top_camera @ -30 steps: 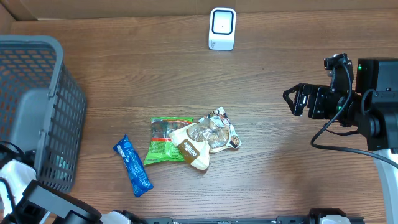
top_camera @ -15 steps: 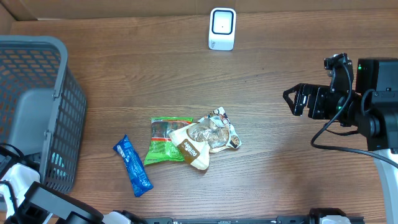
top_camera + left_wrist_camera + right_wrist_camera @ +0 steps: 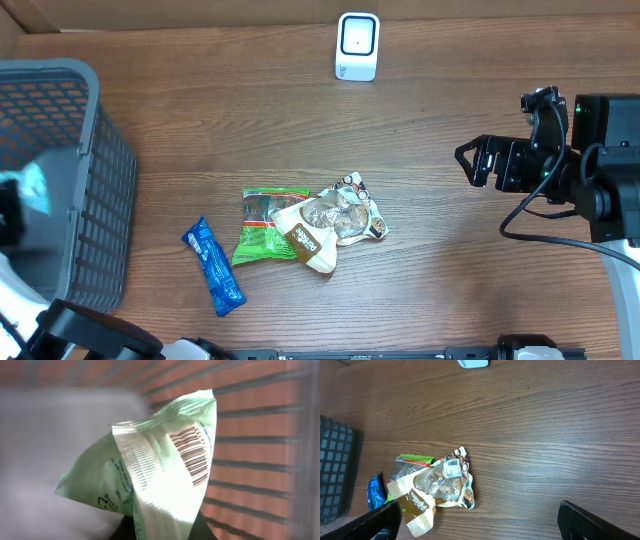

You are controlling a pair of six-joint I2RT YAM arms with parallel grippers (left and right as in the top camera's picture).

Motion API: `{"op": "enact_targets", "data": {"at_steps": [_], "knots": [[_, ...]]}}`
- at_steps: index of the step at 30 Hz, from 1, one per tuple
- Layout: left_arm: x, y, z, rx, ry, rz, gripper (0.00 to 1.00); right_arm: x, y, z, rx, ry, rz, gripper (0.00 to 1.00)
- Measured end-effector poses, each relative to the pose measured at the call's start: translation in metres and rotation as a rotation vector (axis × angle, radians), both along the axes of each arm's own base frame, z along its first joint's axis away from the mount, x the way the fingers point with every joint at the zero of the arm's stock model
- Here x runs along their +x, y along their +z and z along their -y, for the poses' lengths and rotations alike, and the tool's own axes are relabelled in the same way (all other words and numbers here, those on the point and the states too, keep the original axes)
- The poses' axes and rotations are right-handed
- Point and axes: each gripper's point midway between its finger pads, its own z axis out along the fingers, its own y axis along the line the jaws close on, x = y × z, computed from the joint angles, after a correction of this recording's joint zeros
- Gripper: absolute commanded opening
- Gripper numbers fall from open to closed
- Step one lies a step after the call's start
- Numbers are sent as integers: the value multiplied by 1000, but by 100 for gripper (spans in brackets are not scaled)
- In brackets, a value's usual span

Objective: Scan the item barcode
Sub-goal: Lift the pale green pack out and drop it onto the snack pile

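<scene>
The left gripper (image 3: 161, 532) is pressed together on the bottom edge of a pale green crinkly plastic packet (image 3: 165, 460), inside the dark grey plastic mesh basket (image 3: 95, 170) at the left of the wooden table (image 3: 450, 290). The pinch is low on the packet, so the printed black barcode (image 3: 192, 455) stands clear of the fingers and faces the wrist camera (a handy side to have exposed). In the overhead view the packet is only a pale blur within the basket.

The small white box-shaped scanner (image 3: 357, 46) stands well apart at the far edge, its face turned towards the table's middle, so the code likely has to be lifted out and presented there.

The right gripper (image 3: 472, 160) hangs with its fingers spread, holding nothing, apart from the loose heap of a blue wrapped bar (image 3: 213, 266), a bright green pouch (image 3: 262, 238) and a brown-and-clear snack bag (image 3: 326, 226). It probably waits there to stay out of the way.
</scene>
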Motion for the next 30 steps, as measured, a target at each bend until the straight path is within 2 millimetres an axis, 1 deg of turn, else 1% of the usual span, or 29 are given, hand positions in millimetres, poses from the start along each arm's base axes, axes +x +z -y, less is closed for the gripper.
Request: {"op": "enact_targets", "data": {"at_steps": [2, 4, 6, 8, 10, 12, 13, 14, 15, 16, 17, 19, 20, 22, 25, 26, 27, 28, 30], "knots": [[7, 32, 2, 40, -45, 42, 4, 0, 0, 0, 1, 0, 1, 100], [12, 58, 9, 71, -98, 69, 4, 1, 1, 0, 0, 0, 5, 100], [16, 82, 24, 102, -164, 87, 4, 2, 1, 0, 0, 0, 9, 100], [19, 101, 49, 126, -242, 87, 4, 2, 1, 0, 0, 0, 11, 100], [23, 117, 80, 167, -334, 89, 4, 3, 2, 0, 0, 0, 14, 100], [26, 133, 119, 222, -443, 96, 4, 4, 3, 0, 0, 0, 20, 100], [28, 140, 140, 258, -504, 97, 4, 4, 3, 0, 0, 0, 20, 100], [30, 146, 167, 302, -585, 95, 4, 4, 3, 0, 1, 0, 24, 100], [30, 148, 185, 325, -638, 88, 4, 5, 4, 0, 0, 0, 27, 100], [29, 148, 208, 351, -703, 72, 5, 5, 4, 0, 0, 0, 28, 100], [28, 145, 235, 371, -780, 43, 4, 5, 4, 0, 0, 0, 29, 100], [22, 131, 273, 384, -898, -36, 4, 6, 4, 0, 1, 0, 32, 100], [19, 122, 287, 385, -944, -80, 4, 6, 5, 0, 0, 0, 33, 100], [16, 100, 311, 390, -1029, -177, 5, 6, 5, 0, 0, 0, 33, 100], [16, 58, 340, 391, -1140, -321, 4, 6, 5, 0, 0, 0, 33, 100], [17, 42, 349, 392, -1175, -363, 4, 6, 5, 0, 0, 0, 33, 100], [20, 20, 360, 387, -1213, -410, 4, 6, 5, 0, 0, 0, 33, 100], [21, 6, 367, 378, -1234, -441, 4, 6, 5, 0, 1, -1, 33, 100], [25, -30, 383, 368, -1286, -511, 4, 6, 5, 0, 1, 0, 32, 100]]}}
